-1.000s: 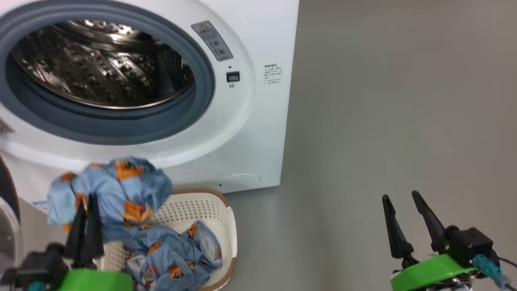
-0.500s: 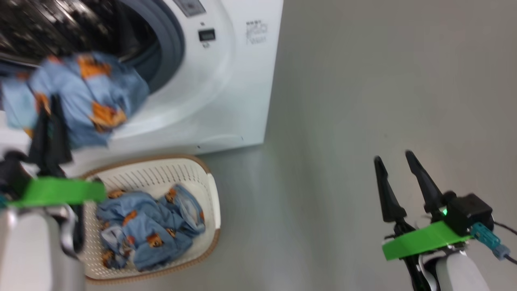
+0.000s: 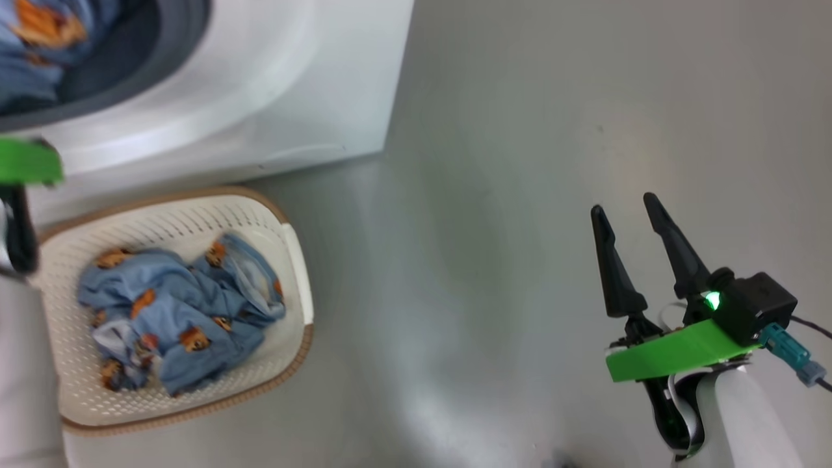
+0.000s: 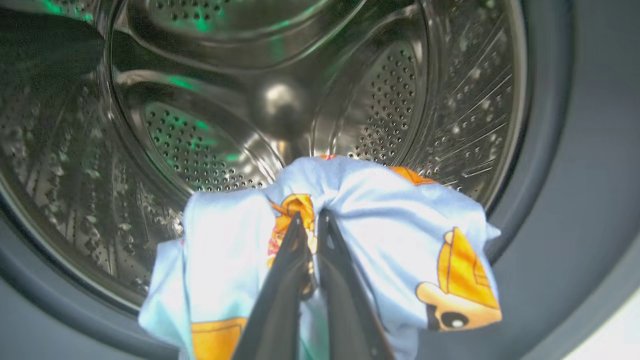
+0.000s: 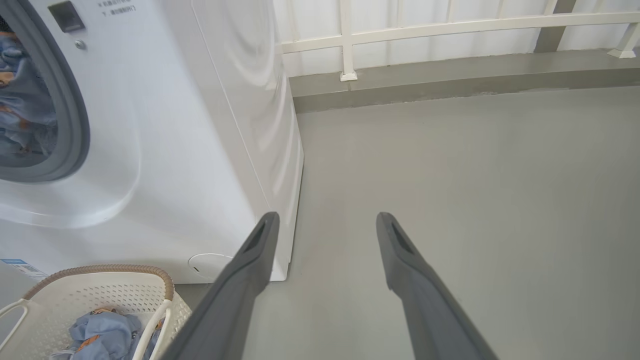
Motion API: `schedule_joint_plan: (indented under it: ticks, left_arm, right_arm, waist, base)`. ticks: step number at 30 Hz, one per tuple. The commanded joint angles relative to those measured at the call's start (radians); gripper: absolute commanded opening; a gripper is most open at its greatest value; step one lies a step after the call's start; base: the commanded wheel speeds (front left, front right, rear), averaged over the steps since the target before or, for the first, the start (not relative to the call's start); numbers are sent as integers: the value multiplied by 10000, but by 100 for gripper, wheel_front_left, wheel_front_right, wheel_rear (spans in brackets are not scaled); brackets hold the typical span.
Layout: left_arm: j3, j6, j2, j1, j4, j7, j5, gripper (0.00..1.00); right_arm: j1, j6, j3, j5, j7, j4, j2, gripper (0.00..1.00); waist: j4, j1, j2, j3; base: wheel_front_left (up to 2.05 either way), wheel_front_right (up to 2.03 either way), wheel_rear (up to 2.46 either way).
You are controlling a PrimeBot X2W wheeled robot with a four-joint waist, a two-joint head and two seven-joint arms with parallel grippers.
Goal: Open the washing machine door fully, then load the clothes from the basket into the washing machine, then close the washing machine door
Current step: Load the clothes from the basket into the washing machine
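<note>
two hands: the right hand (image 3: 623, 203) gapes wide and empty at 4 o'clock over the floor (image 3: 487, 227). clothes (image 3: 175, 312) lie in the basket (image 3: 296, 260) at 8 o'clock, just before the washer (image 3: 312, 97). at 11 o'clock the left hand (image 4: 310, 220) pinches one garment (image 4: 390, 220) at the drum (image 4: 200, 145) mouth.

Surroundings of the work area: a smooth grey floor (image 3: 494, 214), matt with soft pale reflections, fills the right of the head view and in the right wrist view extends to a low raised ledge (image 5: 475, 72) of the same grey, its front face darker. On the ledge stands a white railing (image 5: 425, 31), one horizontal rail crossed by slim uprights; one upright (image 5: 345, 25) ends in a flared foot (image 5: 348, 76), with a second foot (image 5: 620, 52) at far right. Behind it is a pale ribbed wall (image 5: 425, 52); a grey post (image 5: 550, 25) slants across the top right corner
</note>
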Motion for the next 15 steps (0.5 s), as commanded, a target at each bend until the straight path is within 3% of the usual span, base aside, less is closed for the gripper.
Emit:
schedule_joint_plan:
  ticks: [1,8,15]
  left_arm:
    - [294,-44,583,-622,389,-74,-105,0]
    - [-42,-86,1278,-2595,2492,674,-296,0]
    - [-628,-108,1626,-3999,3445,836,-345,0]
  right_arm:
    - [-114,62,238,187,-48,-264,-20,100]
    - [-172,62,693,286,-48,-73,-20,100]
    - [-287,62,957,417,-48,-81,-20,100]
  waist:
    - [-361,0,0,816]
    - [-388,0,0,1417]
    - [-436,0,0,1957]
  base:
    - [0,0,0]
    - [0,0,0]
    - [0,0,0]
